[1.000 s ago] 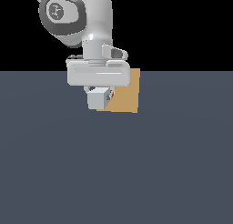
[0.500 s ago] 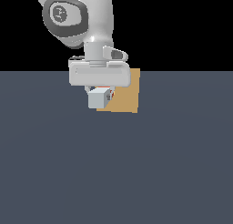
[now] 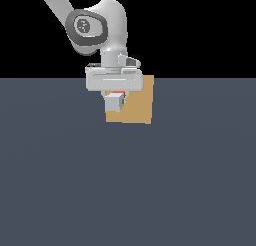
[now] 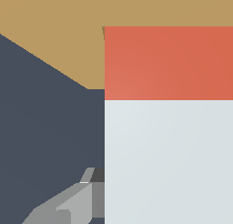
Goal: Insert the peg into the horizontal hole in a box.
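Exterior view: the Panda arm holds its gripper in front of the tan box, which rests on the dark grey table. The fingers are closed on the peg, seen end-on, its pale end facing the camera.

Wrist view: the peg points its red section at the box face, close to it; one finger is visible beside the pale part. The hole is hidden.

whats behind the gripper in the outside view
The tan-orange box sits behind the gripper, which holds the red and grey-white peg. The box's hole is covered.
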Controlling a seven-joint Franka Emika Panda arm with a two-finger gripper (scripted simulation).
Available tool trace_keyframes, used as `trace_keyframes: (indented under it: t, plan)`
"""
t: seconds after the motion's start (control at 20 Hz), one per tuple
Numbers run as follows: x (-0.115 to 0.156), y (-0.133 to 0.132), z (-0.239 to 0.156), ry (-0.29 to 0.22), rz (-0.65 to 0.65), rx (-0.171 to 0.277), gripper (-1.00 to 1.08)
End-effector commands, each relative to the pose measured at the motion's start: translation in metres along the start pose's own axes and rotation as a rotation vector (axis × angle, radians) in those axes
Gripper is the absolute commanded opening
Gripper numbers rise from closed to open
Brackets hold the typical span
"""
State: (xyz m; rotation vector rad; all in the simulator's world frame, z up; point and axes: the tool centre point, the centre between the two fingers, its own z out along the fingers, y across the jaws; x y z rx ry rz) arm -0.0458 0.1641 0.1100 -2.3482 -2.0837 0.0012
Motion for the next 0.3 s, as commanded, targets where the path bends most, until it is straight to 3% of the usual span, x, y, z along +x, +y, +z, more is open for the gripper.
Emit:
trace_keyframes:
  t: [0.0, 0.25]
  plan:
    - [0.0134, 0.0021, -0.0028, 0.002, 0.002, -0.006, -1.00]
    - [0.0229, 0.0026, -0.0031, 0.002, 0.002, -0.006, -1.00]
